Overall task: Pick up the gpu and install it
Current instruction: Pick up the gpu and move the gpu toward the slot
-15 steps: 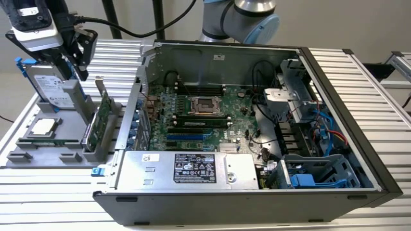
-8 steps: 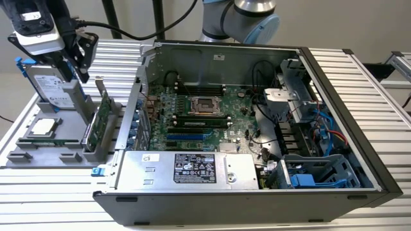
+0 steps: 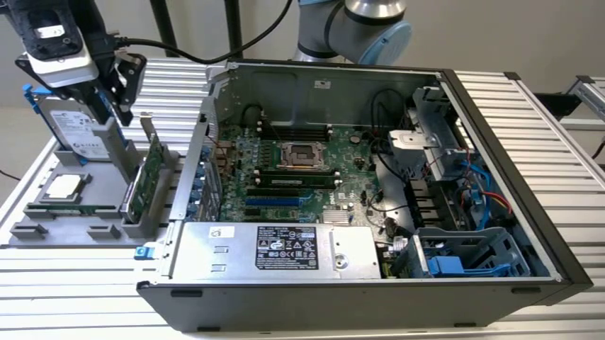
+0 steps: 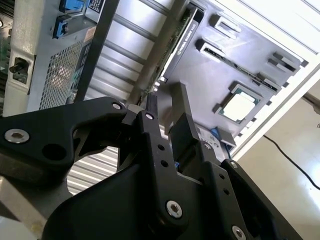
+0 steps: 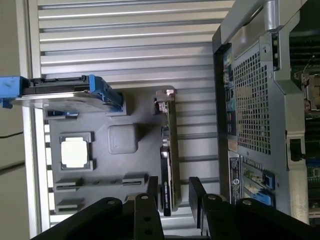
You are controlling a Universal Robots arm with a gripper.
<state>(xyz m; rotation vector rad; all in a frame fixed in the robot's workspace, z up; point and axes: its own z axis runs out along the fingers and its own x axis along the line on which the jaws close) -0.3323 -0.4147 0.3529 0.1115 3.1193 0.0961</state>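
In the exterior view, the gpu point(image 3: 149, 177) stands on its long edge in a slot of the grey moulded holder point(image 3: 38, 232), along the holder's edge nearest the open computer case point(image 3: 492, 92). Its silver bracket rises at the far end. The gripper point(image 3: 120, 108) hangs above that side of the holder, clear of the card. Beside it, a silver hard drive point(image 3: 74, 131) with blue rails stands upright, and a square processor chip point(image 3: 61, 186) lies flat near the holder's middle.

In the second wrist view, the black, angular metal fingers point(image 4: 150, 112) stand apart with nothing between them. Beyond them the gpu point(image 4: 181, 40) appears edge-on as a dark strip at the holder's point(image 4: 240, 60) edge, with ribbed aluminium table slats alongside.

In the first wrist view, the gripper point(image 5: 173, 186) is open and empty, its two tips lined up to either side of the gpu point(image 5: 170, 150). The gpu shows as a thin line with its bracket at the far end, next to the case's perforated steel back panel point(image 5: 252, 100).

The card looks light and stiff but delicate, a green board with a black shroud along one face. A pinch across its thickness on the upper long edge, near mid-length and clear of the bracket, seems the safest hold. Its smooth faces may slip under a light squeeze.
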